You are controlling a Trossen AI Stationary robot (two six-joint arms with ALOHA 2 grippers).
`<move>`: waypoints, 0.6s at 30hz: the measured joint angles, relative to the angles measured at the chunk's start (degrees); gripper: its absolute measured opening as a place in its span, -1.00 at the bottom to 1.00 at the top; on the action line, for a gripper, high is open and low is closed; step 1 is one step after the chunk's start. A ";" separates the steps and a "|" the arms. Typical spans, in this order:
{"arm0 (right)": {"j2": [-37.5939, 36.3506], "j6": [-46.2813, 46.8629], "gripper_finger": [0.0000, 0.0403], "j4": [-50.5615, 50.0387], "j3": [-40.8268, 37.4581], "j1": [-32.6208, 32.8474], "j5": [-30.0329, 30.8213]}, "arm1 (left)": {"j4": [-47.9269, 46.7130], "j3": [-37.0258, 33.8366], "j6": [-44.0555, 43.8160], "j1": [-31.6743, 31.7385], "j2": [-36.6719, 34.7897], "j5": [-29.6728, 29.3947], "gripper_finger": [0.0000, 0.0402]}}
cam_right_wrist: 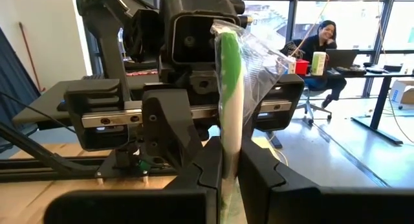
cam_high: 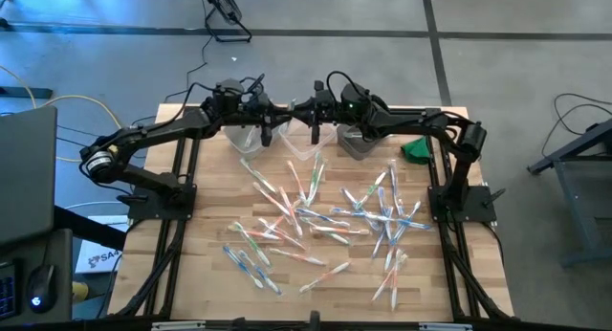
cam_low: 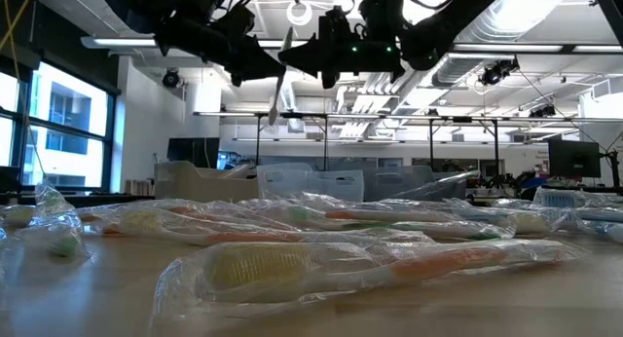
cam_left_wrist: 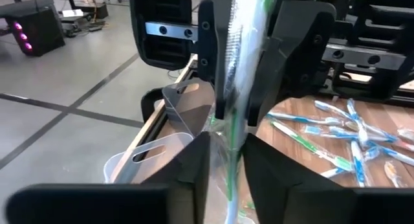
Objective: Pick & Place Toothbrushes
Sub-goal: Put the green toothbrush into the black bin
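I am working across a broad butcher-block table (cam_high: 206, 283) of pale wooden strips, with three clear, thin-walled plastic bins (cam_high: 304, 147) lined along its far edge and both my dark arms reaching in to meet above them. Most of the toothbrushes (cam_high: 325, 216) are lying scattered over the middle of the table, overlapping at all angles, each slim and white with a blue, orange or green handle inside a crinkled, glossy wrapper. A small green object (cam_high: 416, 149) is sitting near the right bin. One green-handled toothbrush (cam_right_wrist: 229, 88) is hanging upright in the air between my two grippers, above the bins, seemingly over the middle one. My right gripper (cam_right_wrist: 229, 153) is clamping it, pads pressed on the handle through the film. My left gripper (cam_left_wrist: 225, 146) is straddling the same brush lower down, and whether it is gripping or letting go I cannot tell. I judge this to be a hand-over, so I am aiming to keep one firm hold on the hard handle rather than the slippery loose wrapper, keep the brush vertical, and pull the releasing side straight away so the film is not snagging.
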 joint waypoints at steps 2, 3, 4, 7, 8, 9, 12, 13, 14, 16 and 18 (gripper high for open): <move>-0.02 0.04 -0.89 -0.14 0.00 -0.35 -0.29 | 0.16 0.00 0.02 0.02 0.00 -0.35 -0.41; -0.29 0.08 -0.89 -0.83 -0.01 -0.51 -0.31 | 0.17 0.00 0.03 0.02 0.00 -0.37 -0.35; -0.74 0.11 -0.89 -2.01 -0.05 -0.83 -0.27 | 0.17 0.00 0.04 0.04 -0.03 -0.36 -0.30; -2.25 -0.30 -0.89 -4.29 -0.06 -1.48 -0.21 | 0.14 0.00 0.34 0.07 -0.11 -0.63 -0.15; -2.82 -0.38 -0.89 -4.96 -0.04 -1.83 -0.14 | 0.13 0.00 0.97 0.07 -0.11 -0.96 -0.12; -3.48 -0.49 -0.89 -5.92 -0.04 -2.25 0.01 | 0.02 0.00 1.66 0.09 -0.20 -1.40 -0.09; -5.99 -4.19 -0.89 -10.83 -0.04 -3.08 3.98 | -0.71 0.00 2.12 0.26 -1.68 -4.06 -0.07; -7.08 -6.11 -0.89 -13.44 -0.04 -3.39 5.70 | -1.27 0.00 2.39 0.56 -2.60 -4.70 -0.07; -8.44 -7.99 -0.89 -16.41 -0.04 -3.66 7.53 | -2.59 0.00 3.02 0.97 -3.71 -5.11 -0.07; -11.19 -11.61 -0.89 -22.69 -0.04 -4.25 11.06 | -5.21 0.00 3.99 1.73 -5.98 -5.45 -0.07; -13.95 -14.54 -0.89 -28.30 -0.04 -4.48 14.80 | -8.47 0.00 4.31 2.50 -8.50 -5.50 -0.07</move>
